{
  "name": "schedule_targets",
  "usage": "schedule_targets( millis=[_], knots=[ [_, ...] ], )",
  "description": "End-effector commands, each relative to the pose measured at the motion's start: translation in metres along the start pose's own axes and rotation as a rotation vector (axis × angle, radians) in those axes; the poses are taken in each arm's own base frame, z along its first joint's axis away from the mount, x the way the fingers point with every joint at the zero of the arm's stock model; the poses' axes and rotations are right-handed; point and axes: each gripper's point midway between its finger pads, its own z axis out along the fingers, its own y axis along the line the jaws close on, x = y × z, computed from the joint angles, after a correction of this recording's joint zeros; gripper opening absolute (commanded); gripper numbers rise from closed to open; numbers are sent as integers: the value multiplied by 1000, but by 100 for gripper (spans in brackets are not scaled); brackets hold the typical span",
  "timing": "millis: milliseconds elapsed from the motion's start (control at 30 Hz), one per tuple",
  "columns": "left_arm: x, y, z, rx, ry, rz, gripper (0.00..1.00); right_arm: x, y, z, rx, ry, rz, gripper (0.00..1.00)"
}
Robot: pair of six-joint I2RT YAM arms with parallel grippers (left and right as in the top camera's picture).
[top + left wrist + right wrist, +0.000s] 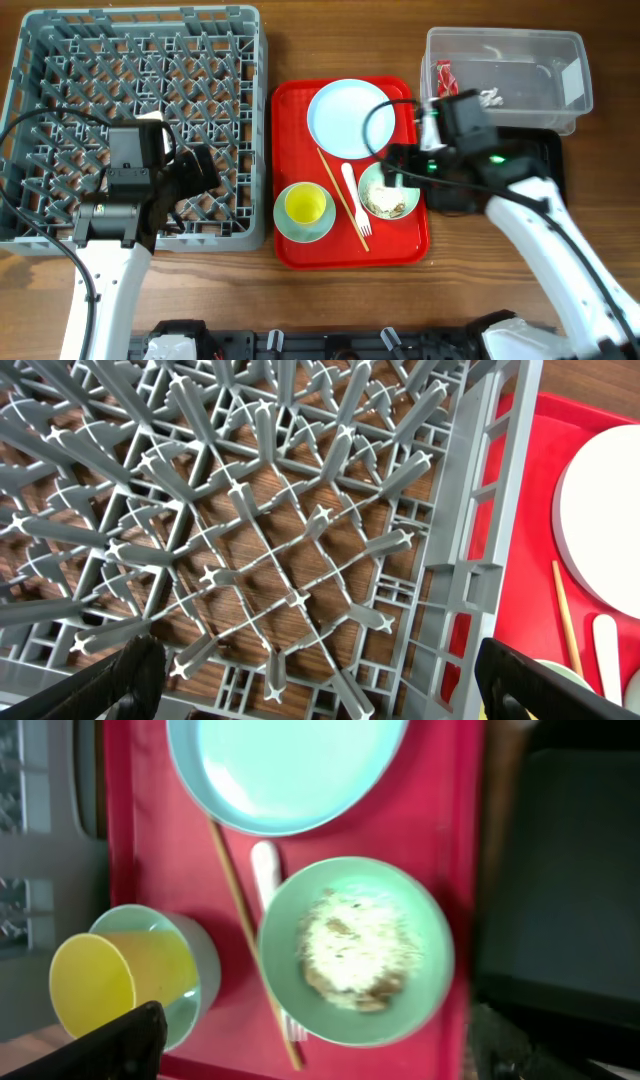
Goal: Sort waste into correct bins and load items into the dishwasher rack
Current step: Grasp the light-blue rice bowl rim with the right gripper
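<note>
Above the red tray [293, 120], the right gripper [398, 172] hangs spread wide over the pale blue-green bowl [425, 915] of rice leftovers [350, 952], at the tray's four o'clock. The left gripper [197, 170], equally wide and empty, hovers over the dishwasher rack [140, 18] at nine o'clock.

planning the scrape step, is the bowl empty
No, the bowl holds whitish rice-like leftovers with brown bits.
</note>
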Motion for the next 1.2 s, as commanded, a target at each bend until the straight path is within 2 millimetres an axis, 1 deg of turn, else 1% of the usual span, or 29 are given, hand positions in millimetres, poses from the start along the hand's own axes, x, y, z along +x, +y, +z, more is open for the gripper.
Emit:
schedule_targets(
  millis=[0, 33, 100, 167, 200, 267, 300, 400, 533, 600, 700, 733, 800, 833, 900, 967, 1000, 1067, 1100, 1167],
  knots=[
    [-3, 1, -3, -10, -7, -7, 100, 12, 10, 39, 51, 78, 49, 93],
    [-3, 1, -3, -11, -5, -7, 100, 14, 13, 48, 52, 91, 52, 91],
    [-2, 1, -3, -12, -2, -7, 100, 20, 18, 73, 82, 123, 92, 83],
    [-2, 1, -3, -12, -3, -7, 100, 24, 18, 85, 111, 135, 112, 80],
    [-2, 1, -3, -12, -3, -7, 100, 25, 19, 88, 113, 138, 121, 79],
    [-2, 1, -3, -12, -3, -7, 100, 25, 22, 96, 111, 138, 134, 72],
    [-2, 1, -3, -12, -3, -7, 100, 25, 23, 98, 110, 138, 144, 71],
    [-2, 1, -3, -12, -3, -7, 100, 31, 25, 106, 119, 159, 171, 70],
    [-2, 1, -3, -12, -4, -7, 100, 36, 23, 115, 140, 175, 245, 64],
    [-2, 1, -3, -12, -4, -7, 100, 37, 22, 120, 153, 182, 283, 62],
    [-2, 1, -3, -12, -3, -7, 100, 41, 16, 127, 188, 188, 324, 57],
    [-2, 1, -3, -12, -3, -7, 100, 42, 15, 129, 191, 192, 329, 57],
    [-2, 1, -3, -12, -3, -6, 100, 42, 14, 135, 194, 194, 329, 51],
    [-2, 1, -3, -12, -3, -6, 100, 42, 15, 137, 193, 193, 331, 45],
    [-2, 1, -3, -12, -3, -6, 100, 42, 14, 140, 194, 194, 330, 41],
    [-2, 1, -3, -12, -3, -6, 100, 42, 14, 141, 195, 195, 330, 33],
    [-2, 1, -3, -12, -3, -6, 100, 42, 14, 142, 195, 195, 330, 26],
    [-2, 1, -3, -12, -3, -6, 100, 41, 14, 141, 193, 193, 327, 17],
    [-2, 1, -3, -12, -3, -6, 100, 40, 15, 140, 195, 191, 326, 15],
    [-2, 1, -3, -12, -4, -6, 100, 34, 12, 135, 226, 177, 318, 6]
  ],
)
